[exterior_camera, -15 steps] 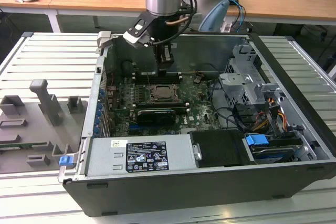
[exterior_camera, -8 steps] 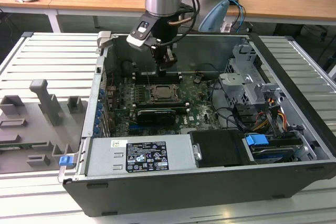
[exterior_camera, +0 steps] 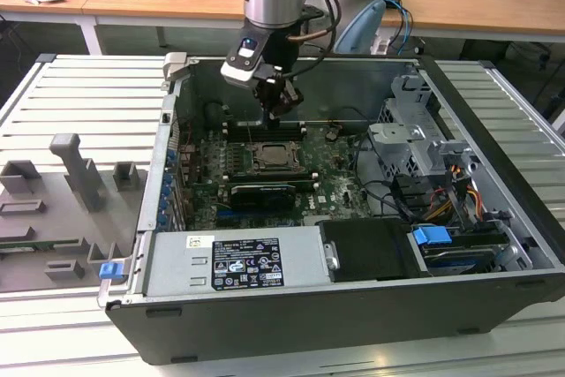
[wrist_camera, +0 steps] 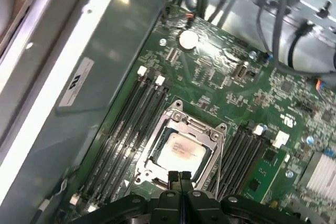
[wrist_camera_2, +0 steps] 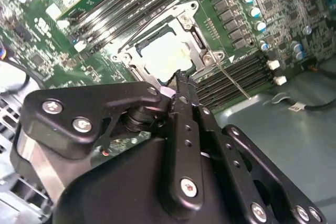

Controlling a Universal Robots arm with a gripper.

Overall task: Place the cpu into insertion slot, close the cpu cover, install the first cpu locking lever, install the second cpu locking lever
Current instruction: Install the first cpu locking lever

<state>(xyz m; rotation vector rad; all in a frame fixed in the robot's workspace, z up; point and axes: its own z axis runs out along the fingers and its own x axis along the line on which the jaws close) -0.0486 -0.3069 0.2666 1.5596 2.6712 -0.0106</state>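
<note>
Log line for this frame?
cpu: seated | cpu cover: down over it | locking lever: out over memory slots | tool: shut, near cover edge

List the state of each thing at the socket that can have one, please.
cpu: seated in the insertion slot.
cpu cover: down flat around the cpu.
locking lever: apparently sticking out, not latched.
gripper: shut, close above the insertion slot's edge.
</note>
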